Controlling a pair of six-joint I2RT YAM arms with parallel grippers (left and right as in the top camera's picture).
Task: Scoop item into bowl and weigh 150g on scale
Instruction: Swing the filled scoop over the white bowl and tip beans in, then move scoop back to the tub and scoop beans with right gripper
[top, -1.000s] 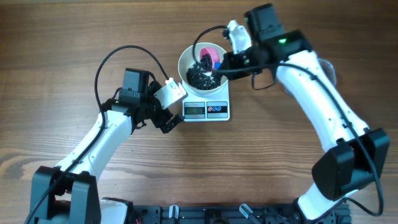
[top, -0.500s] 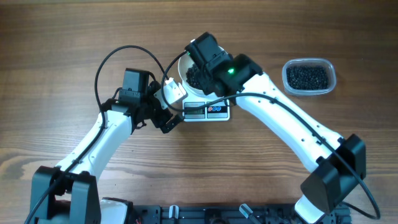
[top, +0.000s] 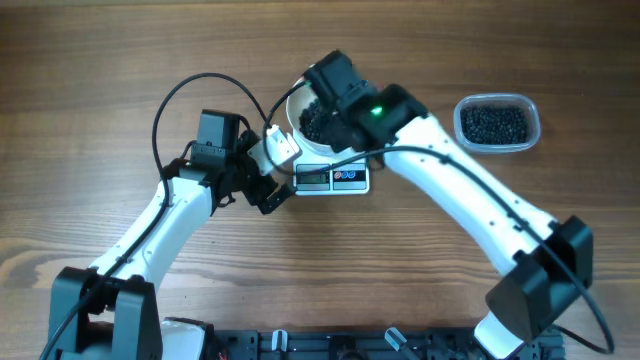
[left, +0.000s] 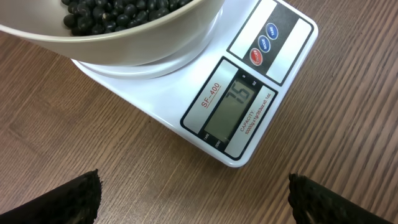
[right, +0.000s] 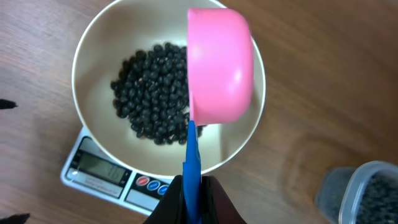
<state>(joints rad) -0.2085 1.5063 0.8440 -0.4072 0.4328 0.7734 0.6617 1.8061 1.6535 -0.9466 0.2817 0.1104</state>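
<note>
The right hand (right: 193, 186) is closed on the blue handle of a pink scoop (right: 221, 68), held on its side above the white bowl (right: 87, 74). The black beans (right: 149, 102) lie heaped in the bowl, which stands on the scale (left: 249, 106). The left hand (left: 199, 199) is wide open, near the scale. A clear tub (top: 497, 124) of beans rests on the surface (top: 100, 60), well apart.

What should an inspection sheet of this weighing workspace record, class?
Surface: wooden table.
Job's things: bowl of beans sits on scale; display seems to read 75; scoop tipped on its side over bowl; tub of beans apart, on the right.
Clutter: nothing seen.
Grippers: left gripper open, empty, facing scale; right gripper shut on scoop handle.
Cables: black cable loops over left arm.
Surroundings: black rail at table's near edge.
</note>
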